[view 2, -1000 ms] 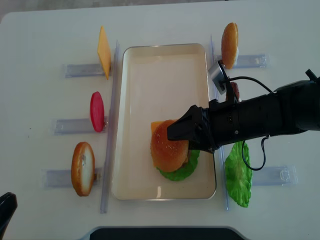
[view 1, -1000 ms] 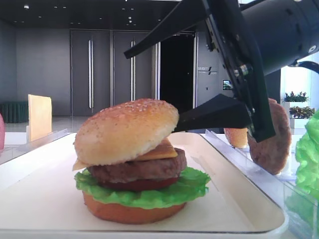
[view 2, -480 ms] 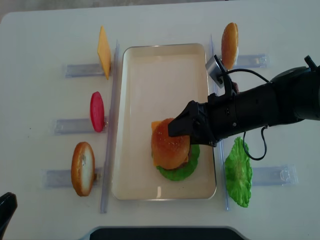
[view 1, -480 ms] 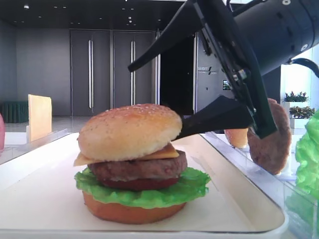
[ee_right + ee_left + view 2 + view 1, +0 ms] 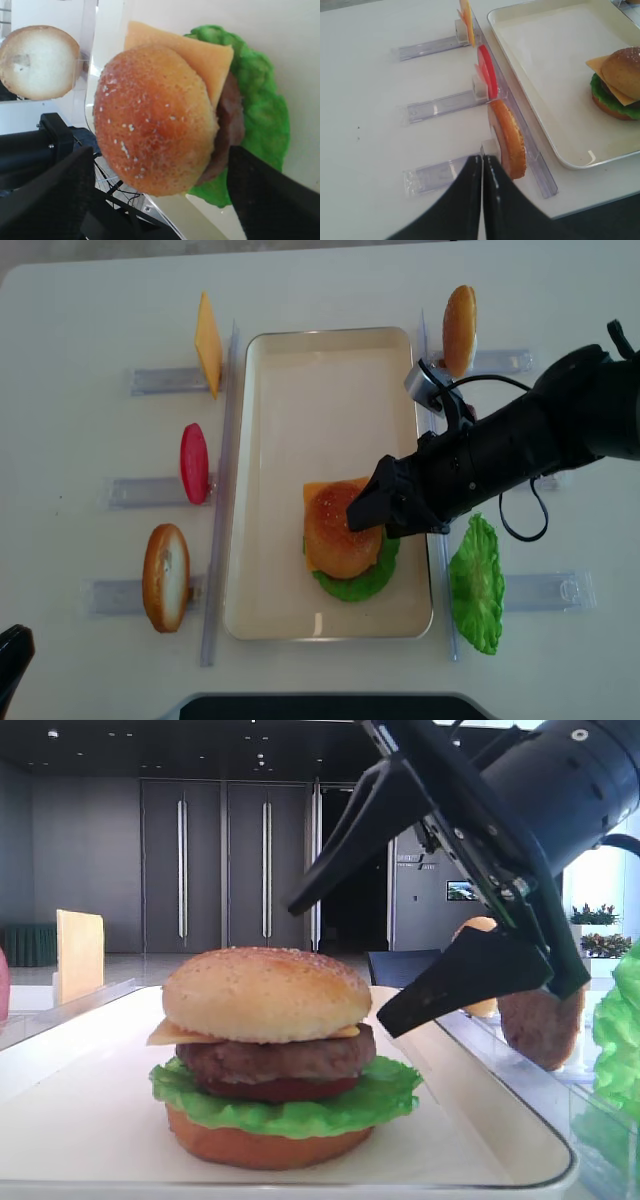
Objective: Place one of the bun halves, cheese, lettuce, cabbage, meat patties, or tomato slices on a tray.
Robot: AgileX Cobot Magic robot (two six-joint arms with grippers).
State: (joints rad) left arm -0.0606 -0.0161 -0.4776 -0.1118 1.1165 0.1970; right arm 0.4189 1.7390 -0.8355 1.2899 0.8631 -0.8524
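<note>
Bun top (image 5: 265, 992) caps the stacked burger on the tray (image 5: 300, 370), below the spread, empty right tool (image 5: 400, 950); left tool (image 5: 482, 167) pressed together.

Right arm (image 5: 560, 430) reaching in from right edge, angled down toward centre. Right gripper (image 5: 395, 955) spread wide, holding nothing; upper finger slanting overhead, lower finger level beside it. Fingers (image 5: 260, 200) dark, wedge-shaped, one at each lower corner of wrist view. Left gripper (image 5: 482, 192) parked high at near-left corner, fingers pressed together, tips pointing forward, gripping nothing.
</note>
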